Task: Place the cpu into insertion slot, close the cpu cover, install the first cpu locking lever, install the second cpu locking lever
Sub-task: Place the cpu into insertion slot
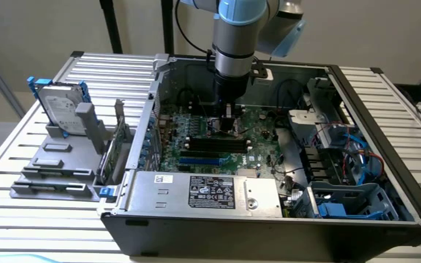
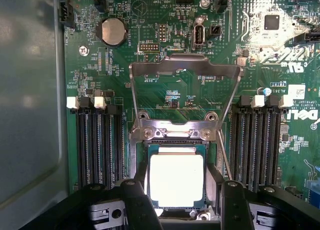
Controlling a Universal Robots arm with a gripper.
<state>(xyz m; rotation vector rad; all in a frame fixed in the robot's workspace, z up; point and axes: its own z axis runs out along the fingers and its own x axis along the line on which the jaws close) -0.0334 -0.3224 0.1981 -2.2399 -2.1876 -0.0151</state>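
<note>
black two-finger gripper (image 1: pixel 229 129), at 12 o'clock from the grey metal power-supply box (image 1: pixel 203 192) in the exterior view, is spread wide and released. it straddles the pale tan-silver square cpu (image 2: pixel 176 180), which lies flat in the dark silver-rimmed insertion slot (image 2: pixel 176 146). the thin silvery cpu cover (image 2: pixel 150 68) is swung open.

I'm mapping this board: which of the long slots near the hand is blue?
The blue slot lies closest to the silver power supply; the slots between it and the hand are black.

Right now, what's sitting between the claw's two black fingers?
The cpu, a pale square chip lying in the insertion slot. The wrist view shows it between the fingers, with the cpu cover flipped open.
</note>
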